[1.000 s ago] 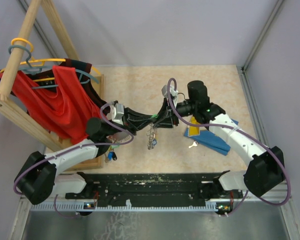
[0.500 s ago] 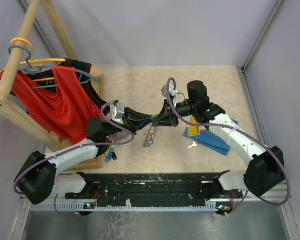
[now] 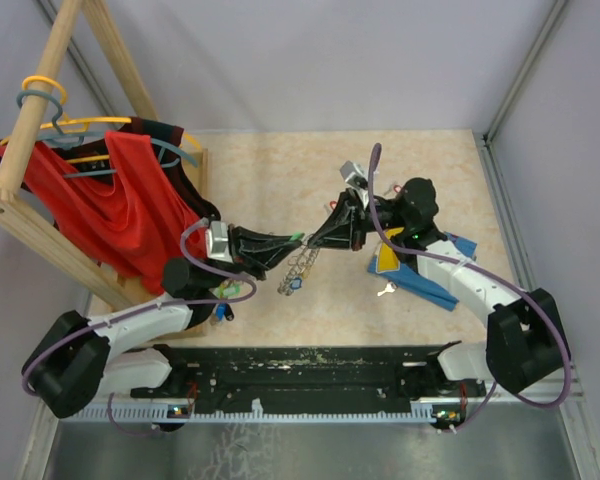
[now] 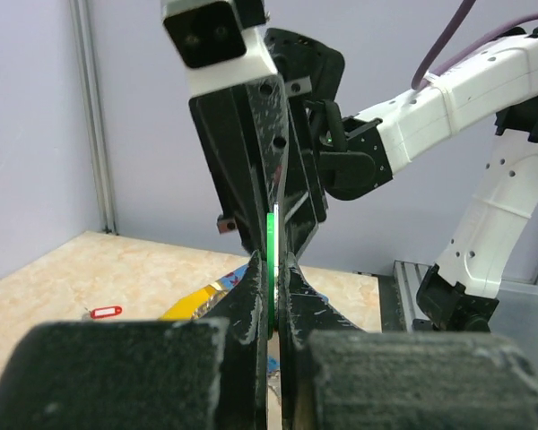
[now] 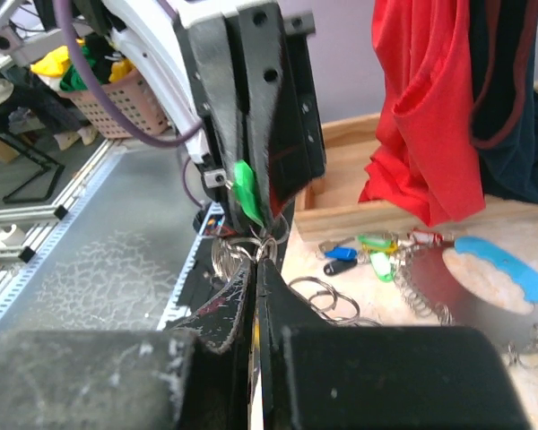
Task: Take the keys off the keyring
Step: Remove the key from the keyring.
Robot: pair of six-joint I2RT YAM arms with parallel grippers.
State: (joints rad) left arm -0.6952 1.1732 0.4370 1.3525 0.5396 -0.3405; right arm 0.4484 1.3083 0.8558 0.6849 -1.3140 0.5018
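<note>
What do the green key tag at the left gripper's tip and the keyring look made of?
Green key tag: probably plastic; bright, smooth, evenly coloured, flat and thin. Keyring: looks like metal; silvery grey, with thin wire-like loops that glint.

My beige table (image 3: 280, 170) holds a wooden rack (image 3: 35, 100), blue-and-yellow flat pieces (image 3: 430, 283), one loose key (image 3: 385, 291) and some tagged keys (image 3: 223, 312).

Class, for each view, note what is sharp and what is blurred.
Top external: sharp, evenly lit. Left wrist: the left pincer blurs at its base; the green tag is crisp. Right wrist: the right pincer blurs at its base; the red garment is sharp.
</note>
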